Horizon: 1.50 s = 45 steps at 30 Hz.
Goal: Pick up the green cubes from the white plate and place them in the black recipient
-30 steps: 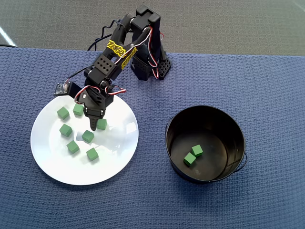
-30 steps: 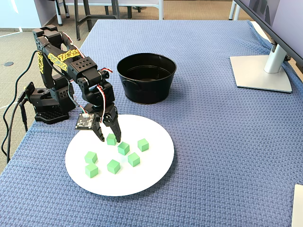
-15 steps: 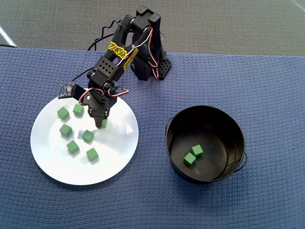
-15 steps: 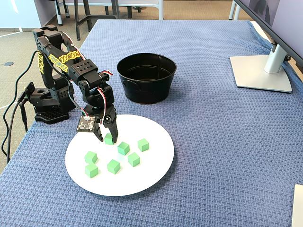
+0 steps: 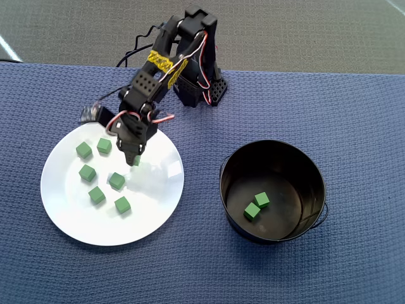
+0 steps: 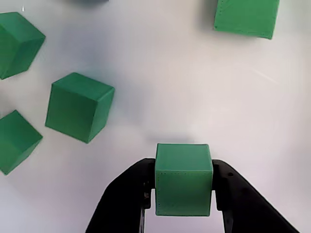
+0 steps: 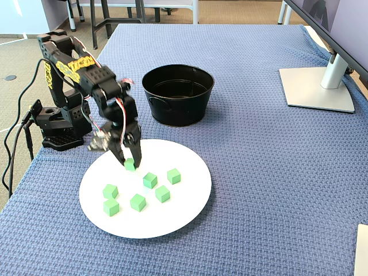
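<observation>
Six green cubes [image 5: 96, 195] lie loose on the white plate [image 5: 69, 218], a seventh cube [image 6: 183, 178] is pinched between the gripper [image 6: 183, 194] fingers above its two-o'clock part, and two more cubes [image 5: 261, 200] sit inside the black recipient [image 5: 234, 174] at the plate's three o'clock.

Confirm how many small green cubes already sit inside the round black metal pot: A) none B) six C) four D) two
D: the overhead view shows two green cubes on the floor of the black pot, with the rest still at the white plate.
</observation>
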Tool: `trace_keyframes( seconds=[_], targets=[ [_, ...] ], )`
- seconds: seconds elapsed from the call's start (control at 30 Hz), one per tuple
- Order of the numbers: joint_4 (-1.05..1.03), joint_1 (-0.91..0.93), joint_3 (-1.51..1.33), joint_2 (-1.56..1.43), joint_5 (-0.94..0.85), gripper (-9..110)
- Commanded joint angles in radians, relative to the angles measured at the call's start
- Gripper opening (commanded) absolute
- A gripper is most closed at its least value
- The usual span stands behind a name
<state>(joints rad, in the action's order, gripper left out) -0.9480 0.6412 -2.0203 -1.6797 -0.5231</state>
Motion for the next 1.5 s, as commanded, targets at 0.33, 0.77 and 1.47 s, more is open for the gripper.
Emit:
trace_keyframes(
  seconds=[0.33,0.77,1.47],
  targets=[
    [-0.440,-0.367,0.272,-0.514,0.428,0],
    [-0.465,-0.943,0.515,-0.305,0.644,0],
    [-0.255,-1.025,0.411,-0.072,0.565,32]
  ],
)
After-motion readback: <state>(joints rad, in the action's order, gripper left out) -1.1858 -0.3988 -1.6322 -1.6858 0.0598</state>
